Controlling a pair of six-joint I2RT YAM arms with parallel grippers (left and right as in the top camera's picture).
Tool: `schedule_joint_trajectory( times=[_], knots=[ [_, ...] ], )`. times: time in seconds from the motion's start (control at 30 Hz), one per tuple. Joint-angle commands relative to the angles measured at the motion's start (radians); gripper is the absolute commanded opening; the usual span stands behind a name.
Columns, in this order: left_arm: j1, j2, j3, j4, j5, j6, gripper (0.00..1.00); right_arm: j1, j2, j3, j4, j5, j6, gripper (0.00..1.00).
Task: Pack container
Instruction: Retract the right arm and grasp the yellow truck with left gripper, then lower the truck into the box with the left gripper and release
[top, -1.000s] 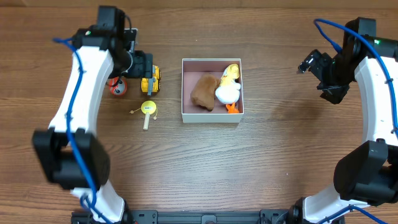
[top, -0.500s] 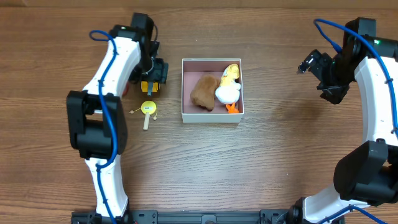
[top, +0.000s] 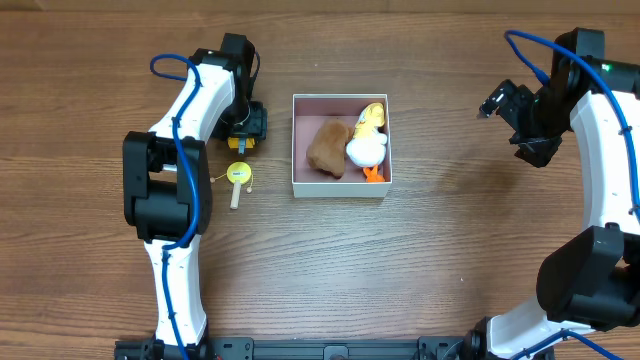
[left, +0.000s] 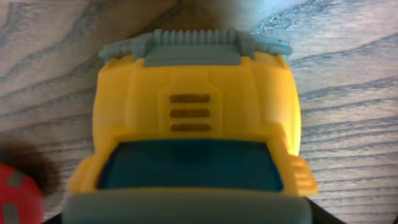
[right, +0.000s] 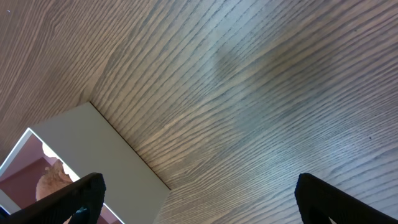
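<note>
The container (top: 311, 108), a square white-walled box with a pink inside, sits at the table's centre. It holds a brown plush (top: 326, 147) and a white and yellow duck (top: 367, 137). My left gripper (top: 246, 122) is low over a yellow toy truck (top: 242, 143) just left of the container. The truck (left: 198, 118) fills the left wrist view, with a dark fingertip edge showing at the bottom right. My right gripper (top: 515, 122) is open and empty over bare wood, well right of the container, whose corner (right: 93, 149) shows in the right wrist view.
A small yellow rattle-like toy (top: 238, 176) lies on the table in front of the truck. A red ball (left: 15, 199) lies beside the truck; the left arm hides it in the overhead view. Bare wood surrounds the container.
My left gripper has swung right and come down over the yellow truck, now covering the red ball from above. The right arm has not moved.
</note>
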Motion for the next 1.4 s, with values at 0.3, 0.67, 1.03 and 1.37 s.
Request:
schedule_joint_trajectory(
  times=[0.3,0.67,1.03,1.37],
  knots=[
    [0.002,-0.003,0.182,-0.134,-0.014,0.007,0.36,-0.001,-0.012,0.016,0.003,-0.006,0.005,1.00],
    [-0.119,-0.005,0.713,-0.545,0.124,0.174,0.22,-0.001,-0.012,0.016,0.003,-0.006,0.005,1.00],
    [-0.423,-0.004,0.731,-0.620,0.121,0.663,0.04,-0.001,-0.012,0.016,0.003,-0.006,0.005,1.00],
    [-0.440,-0.004,0.425,-0.554,0.054,0.875,0.06,-0.001,-0.012,0.016,0.003,-0.006,0.005,1.00]
  ],
)
